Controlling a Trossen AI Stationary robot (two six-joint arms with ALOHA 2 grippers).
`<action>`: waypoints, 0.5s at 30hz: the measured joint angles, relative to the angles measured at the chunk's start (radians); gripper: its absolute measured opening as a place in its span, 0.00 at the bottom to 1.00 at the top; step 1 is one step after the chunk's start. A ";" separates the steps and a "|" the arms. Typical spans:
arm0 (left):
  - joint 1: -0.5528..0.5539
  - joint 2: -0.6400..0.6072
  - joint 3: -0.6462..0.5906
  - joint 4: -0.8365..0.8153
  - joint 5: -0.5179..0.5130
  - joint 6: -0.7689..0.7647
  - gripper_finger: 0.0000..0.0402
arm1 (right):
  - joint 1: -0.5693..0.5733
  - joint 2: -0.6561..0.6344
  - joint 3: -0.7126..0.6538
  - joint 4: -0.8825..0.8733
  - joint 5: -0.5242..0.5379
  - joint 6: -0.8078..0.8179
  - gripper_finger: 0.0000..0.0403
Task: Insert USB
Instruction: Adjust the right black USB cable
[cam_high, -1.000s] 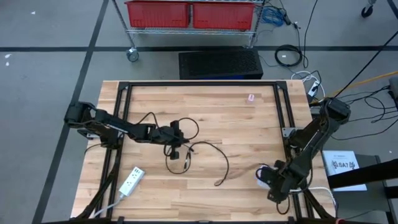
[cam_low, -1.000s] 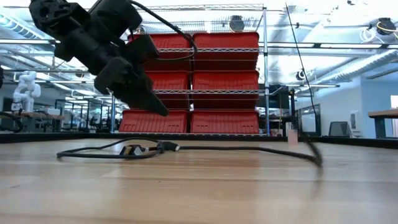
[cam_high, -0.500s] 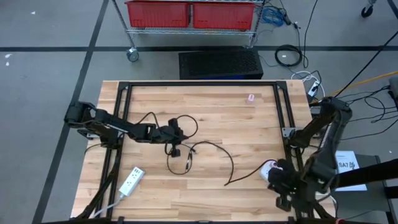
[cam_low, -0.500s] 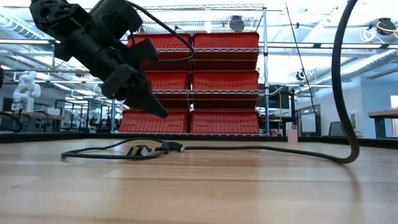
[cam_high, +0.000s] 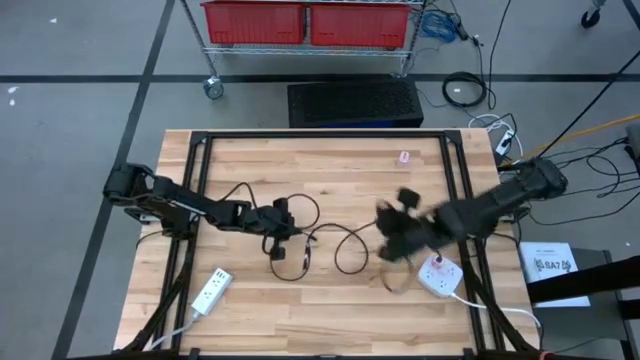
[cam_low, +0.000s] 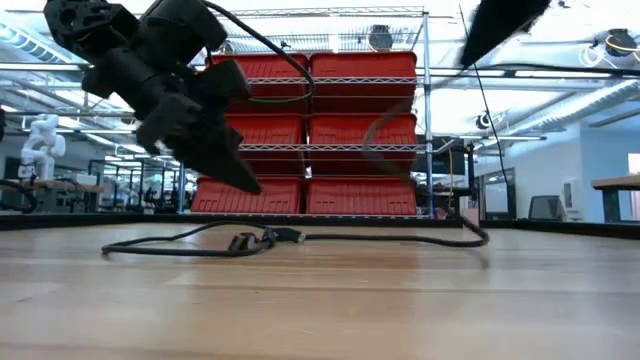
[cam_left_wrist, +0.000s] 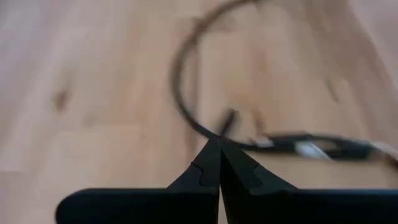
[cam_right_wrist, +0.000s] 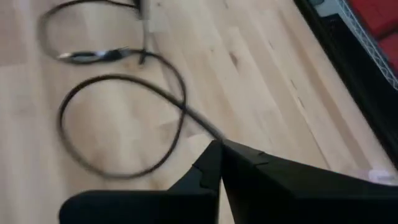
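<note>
A thin black cable (cam_high: 345, 250) lies in loops on the wooden table, with small plugs (cam_low: 270, 237) in its middle stretch resting on the wood. My left gripper (cam_high: 285, 228) is shut and hangs just above the cable's left loops (cam_left_wrist: 186, 93); in the low view its tip (cam_low: 250, 185) is clear of the table. My right gripper (cam_high: 388, 248) reaches in from the right over the table's middle, shut on the cable (cam_right_wrist: 118, 81). In the low view it is a dark blur at the top (cam_low: 500, 25). My right gripper pinches the cable's right-hand stretch (cam_right_wrist: 202, 127) between its two fingers (cam_right_wrist: 211, 158). That stretch is lifted; in the low view it curves up from the table (cam_low: 480, 235), while the loops farther left lie on the wood.
A white power strip (cam_high: 440, 276) with a white cord lies near the right edge, just in front of my right arm. A second white strip (cam_high: 210, 292) lies near the table's near left corner. A small pink item (cam_high: 404, 157) sits by the far edge. Black frame rails run along both sides.
My right arm has swung fast from the near right corner toward the table's middle, bringing the cable's right part with it. That part was lifted off the wood and is now held up in my right gripper over the table's middle. The left loops and plugs have stayed put.
</note>
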 joint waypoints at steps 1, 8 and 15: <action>-0.007 0.000 0.000 -0.014 0.012 0.000 0.01 | -0.056 0.000 -0.020 0.066 -0.037 -0.065 0.00; -0.058 0.000 0.000 -0.139 -0.057 -0.041 0.01 | -0.183 -0.008 -0.051 0.261 -0.288 -0.295 0.00; -0.066 0.001 0.000 -0.183 -0.107 -0.113 0.01 | -0.244 0.032 -0.077 0.303 -0.296 -0.312 0.00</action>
